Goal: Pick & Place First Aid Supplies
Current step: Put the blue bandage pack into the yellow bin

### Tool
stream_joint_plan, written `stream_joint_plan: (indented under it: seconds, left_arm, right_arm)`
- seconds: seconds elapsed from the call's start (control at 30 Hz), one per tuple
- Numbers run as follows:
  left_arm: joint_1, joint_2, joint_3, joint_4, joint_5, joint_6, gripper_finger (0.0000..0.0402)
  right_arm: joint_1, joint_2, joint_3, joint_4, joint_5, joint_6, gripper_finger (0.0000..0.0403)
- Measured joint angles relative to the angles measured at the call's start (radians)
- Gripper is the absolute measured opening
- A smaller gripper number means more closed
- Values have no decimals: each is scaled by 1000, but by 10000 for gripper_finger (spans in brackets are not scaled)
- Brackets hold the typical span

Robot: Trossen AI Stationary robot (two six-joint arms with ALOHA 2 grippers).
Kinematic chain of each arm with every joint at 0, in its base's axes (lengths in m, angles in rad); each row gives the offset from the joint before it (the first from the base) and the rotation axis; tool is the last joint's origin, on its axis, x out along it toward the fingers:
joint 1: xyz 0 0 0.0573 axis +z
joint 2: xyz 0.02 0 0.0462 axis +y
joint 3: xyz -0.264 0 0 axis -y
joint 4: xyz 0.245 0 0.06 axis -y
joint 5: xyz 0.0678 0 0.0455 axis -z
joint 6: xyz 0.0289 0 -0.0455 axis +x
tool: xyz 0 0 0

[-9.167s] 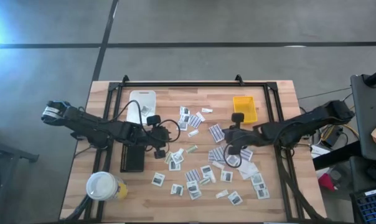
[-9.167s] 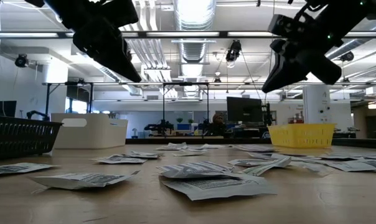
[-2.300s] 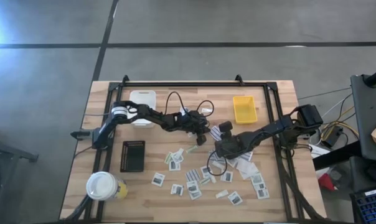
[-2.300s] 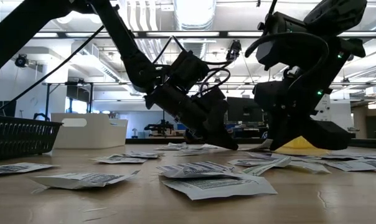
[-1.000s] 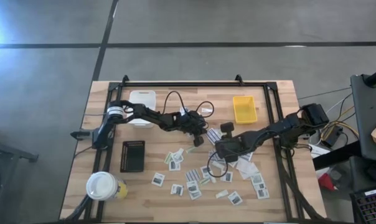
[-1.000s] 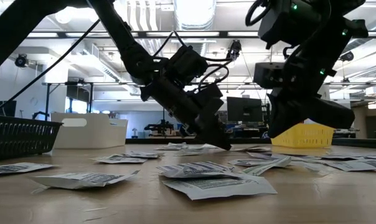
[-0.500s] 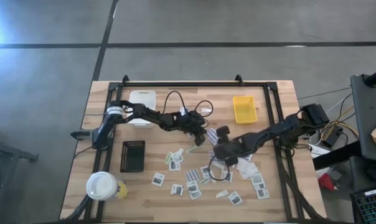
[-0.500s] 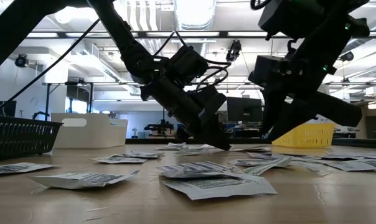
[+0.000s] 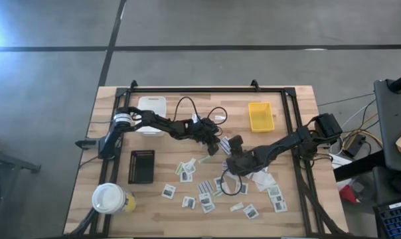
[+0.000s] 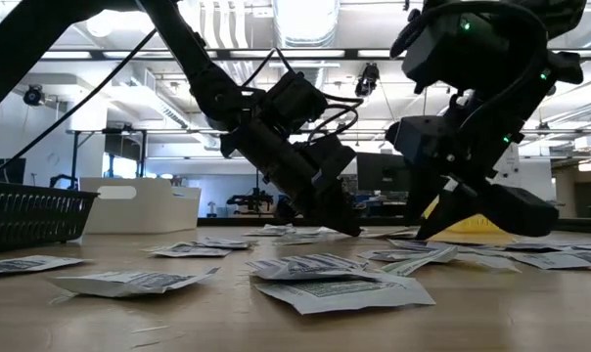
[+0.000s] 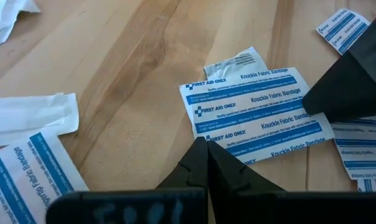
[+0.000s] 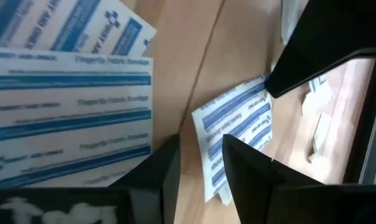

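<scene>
Left tool (image 9: 214,149), fingers pressed together and empty, rests its tip at the edge of a knuckle bandage packet (image 11: 256,113) mid-tabletop (image 9: 114,109). Right tool (image 9: 235,164), fingers parted, hovers low over neighbouring packets (image 9: 228,143). Likely risks: the arms colliding, or a closing grip catching two overlapping packets.

Grey concrete floor (image 9: 207,23) around the wooden table (image 9: 81,199), dark seam lines crossing it, bright glare at upper left corner. Dark cart (image 9: 394,116) at the right edge with cables beside it. Low view: open workshop hall, exposed ceiling ducts (image 10: 297,73), long ceiling light (image 10: 298,17), white pillar (image 10: 493,161) at right, monitor (image 10: 382,171) and workbenches (image 10: 266,200) far back, white walls.
</scene>
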Motion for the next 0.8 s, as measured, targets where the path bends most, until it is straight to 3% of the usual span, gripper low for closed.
stream_joint_plan:
  seconds: [0.33,0.6,0.8]
  left_arm:
    - [1,0,0,-4,52,-10,0]
    - [0,2,-1,-2,152,-12,0]
    - [0,-2,-1,-2,160,-12,0]
  right_arm:
    - [-2,35,-2,70,34,4,96]
    - [-1,51,8,67,40,41,47]
    - [-2,47,10,65,40,54,12]
